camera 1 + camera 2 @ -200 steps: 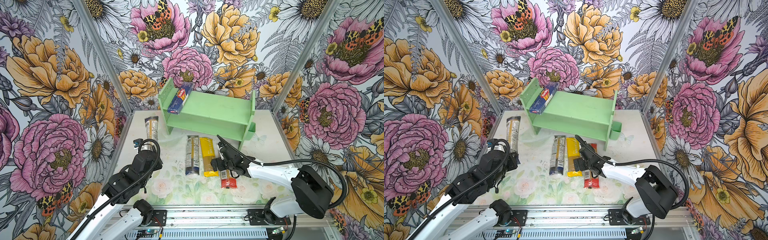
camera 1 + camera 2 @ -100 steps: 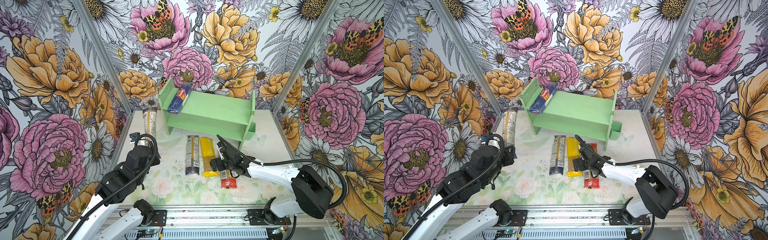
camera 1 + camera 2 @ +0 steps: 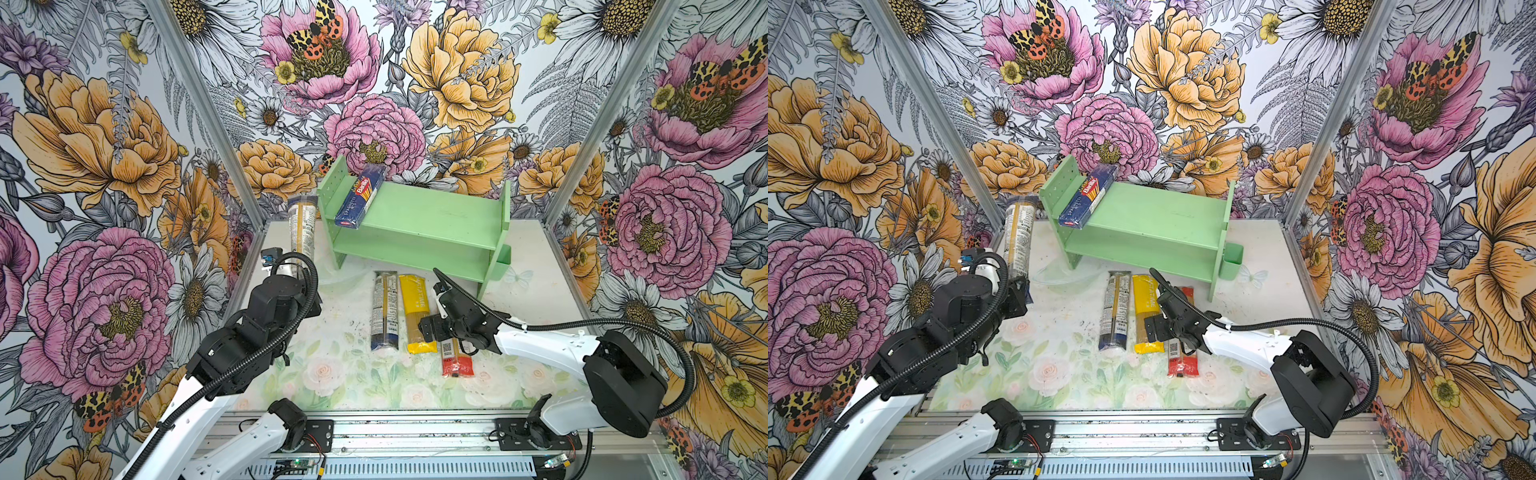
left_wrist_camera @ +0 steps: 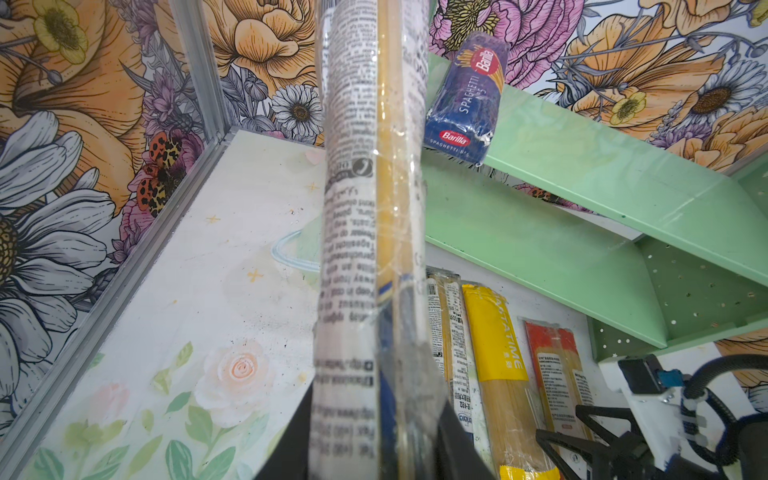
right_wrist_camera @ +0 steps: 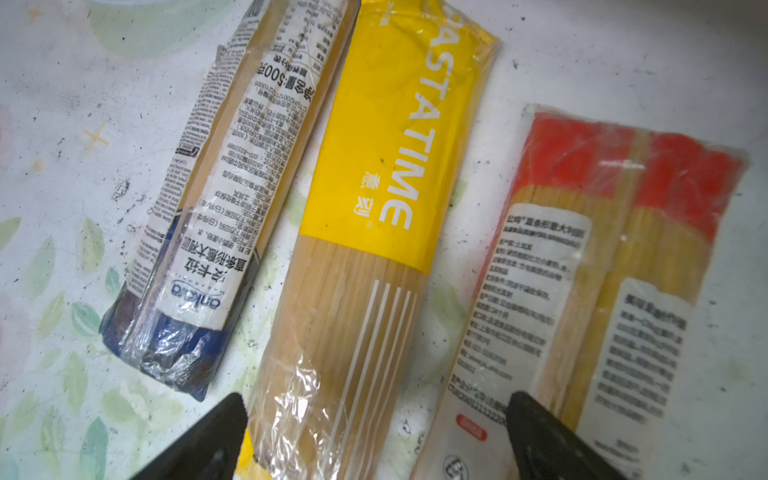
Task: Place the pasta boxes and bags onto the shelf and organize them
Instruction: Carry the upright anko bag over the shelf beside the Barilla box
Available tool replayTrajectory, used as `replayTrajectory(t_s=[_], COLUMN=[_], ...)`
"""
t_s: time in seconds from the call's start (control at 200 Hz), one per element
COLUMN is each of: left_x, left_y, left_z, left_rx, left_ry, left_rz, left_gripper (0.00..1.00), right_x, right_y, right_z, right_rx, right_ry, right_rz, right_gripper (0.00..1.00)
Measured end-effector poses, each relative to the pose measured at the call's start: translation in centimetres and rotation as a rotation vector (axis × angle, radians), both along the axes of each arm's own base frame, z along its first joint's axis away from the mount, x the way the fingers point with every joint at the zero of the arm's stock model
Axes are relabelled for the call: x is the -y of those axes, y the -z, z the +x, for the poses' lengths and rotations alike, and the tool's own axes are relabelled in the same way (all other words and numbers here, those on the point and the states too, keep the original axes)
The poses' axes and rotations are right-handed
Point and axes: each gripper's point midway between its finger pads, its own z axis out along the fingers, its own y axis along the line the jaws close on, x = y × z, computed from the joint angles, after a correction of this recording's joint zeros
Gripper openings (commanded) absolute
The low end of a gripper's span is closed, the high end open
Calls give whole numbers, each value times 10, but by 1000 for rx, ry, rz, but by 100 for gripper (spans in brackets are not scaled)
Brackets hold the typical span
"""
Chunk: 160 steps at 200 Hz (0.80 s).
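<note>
Navy-ended spaghetti bag (image 3: 302,232), small print, clamped in left gripper (image 4: 372,440); right gripper (image 5: 374,436) spread over yellow bag (image 5: 386,166) marked "ASTATIME"; Barilla box (image 3: 360,195) on shelf (image 3: 432,216).

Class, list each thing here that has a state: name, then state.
left tool, shut on raised navy-ended bag
raised navy-ended bag, gripped, off the table
right tool, open over yellow bag
Barilla box, lying on shelf top tier
shelf, upright
second navy-ended bag, flat on table
yellow bag, flat on table
red-ended bag, flat on table
</note>
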Motion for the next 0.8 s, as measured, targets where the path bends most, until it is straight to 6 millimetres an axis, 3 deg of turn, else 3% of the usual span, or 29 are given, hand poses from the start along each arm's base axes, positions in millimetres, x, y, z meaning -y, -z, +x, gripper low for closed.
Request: replayTrajectory(t_s=[0.801], left_x=[64], left_y=[-66], left_z=[47], left_rx=[77], left_ry=[191], left_rz=[-9], left_gripper=[0], right_x=[-1], right_y=[-8], right_z=[1], right_rx=[18], right_ry=[0], right_rz=[15], right_gripper=[99])
